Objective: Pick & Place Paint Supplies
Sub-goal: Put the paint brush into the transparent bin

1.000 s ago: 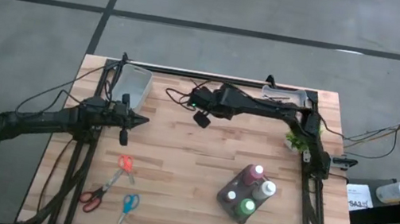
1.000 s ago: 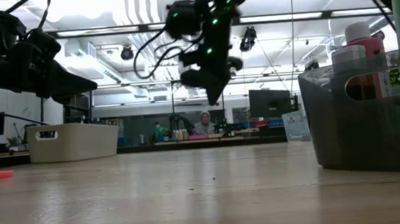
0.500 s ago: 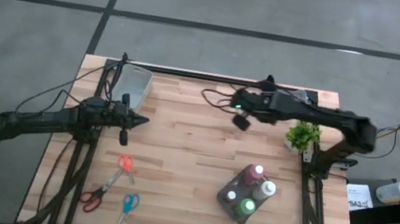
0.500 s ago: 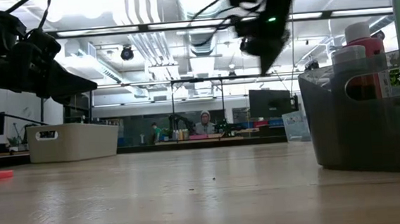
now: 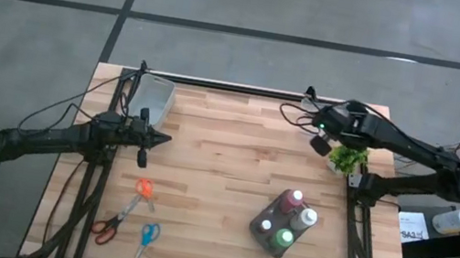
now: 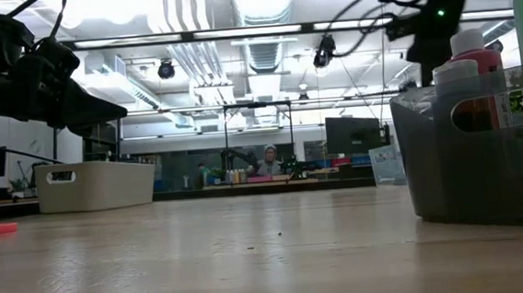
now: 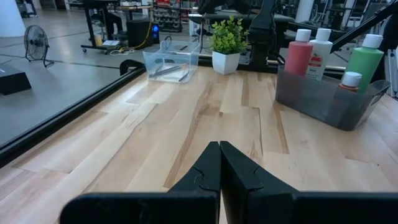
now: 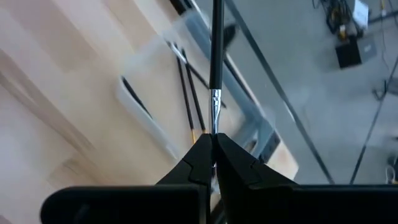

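Observation:
Four paint bottles point(image 5: 288, 220) with pale caps stand upright in a dark grey bin point(image 5: 256, 232) on the table's right near part. My right gripper point(image 5: 324, 146) hovers at the far right, beside a small potted plant point(image 5: 349, 156), shut on a thin dark paintbrush point(image 8: 216, 56). Under it, in the right wrist view, a clear tray point(image 8: 147, 116) holds more dark brushes point(image 8: 185, 93). My left gripper point(image 5: 155, 139) waits shut above the table's left side, touching nothing. My right gripper pinches the paintbrush between its two shut fingers, just past the silver ferrule point(image 8: 214, 115). The dark shaft point(image 8: 216, 43) sticks straight out beyond the fingertips. The brush is lifted clear, above the clear tray.
A pale bin point(image 5: 152, 97) sits at the far left. Three pairs of scissors, orange point(image 5: 143, 191), red point(image 5: 107, 227) and blue point(image 5: 148, 236), lie on the near left. Bare wood lies across the table's middle point(image 5: 223, 170). A black frame rail point(image 5: 218, 85) runs along the far edge.
My right gripper has swept from the table's far middle toward its right edge and now hangs beside the potted plant.

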`<state>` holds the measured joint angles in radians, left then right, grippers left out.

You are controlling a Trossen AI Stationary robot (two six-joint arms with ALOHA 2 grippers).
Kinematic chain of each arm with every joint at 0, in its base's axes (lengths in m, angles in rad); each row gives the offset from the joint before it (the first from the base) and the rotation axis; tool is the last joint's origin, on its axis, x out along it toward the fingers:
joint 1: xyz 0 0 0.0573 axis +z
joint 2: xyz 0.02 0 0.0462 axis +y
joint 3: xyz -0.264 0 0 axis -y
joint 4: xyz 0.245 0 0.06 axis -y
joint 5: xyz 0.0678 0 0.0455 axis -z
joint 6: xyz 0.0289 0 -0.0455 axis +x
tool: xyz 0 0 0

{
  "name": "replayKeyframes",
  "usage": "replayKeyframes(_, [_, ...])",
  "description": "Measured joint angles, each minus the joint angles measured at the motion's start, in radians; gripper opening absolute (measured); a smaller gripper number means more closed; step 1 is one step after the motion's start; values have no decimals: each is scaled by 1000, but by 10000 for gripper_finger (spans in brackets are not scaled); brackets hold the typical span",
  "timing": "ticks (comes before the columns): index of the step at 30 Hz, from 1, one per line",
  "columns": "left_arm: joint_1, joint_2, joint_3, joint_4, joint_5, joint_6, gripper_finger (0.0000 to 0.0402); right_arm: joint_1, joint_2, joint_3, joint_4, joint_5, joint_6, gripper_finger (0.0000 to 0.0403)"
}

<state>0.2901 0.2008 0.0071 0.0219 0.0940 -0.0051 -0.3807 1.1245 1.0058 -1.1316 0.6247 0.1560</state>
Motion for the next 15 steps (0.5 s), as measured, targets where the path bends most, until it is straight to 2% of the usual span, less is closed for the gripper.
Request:
replayKeyframes(7, [0,0,0,0,0,0,0,-96,-48,-116,1,5,-32,9])
replayKeyframes(15, [0,0,0,0,0,0,0,-200,3,-178,73,7,-126,9])
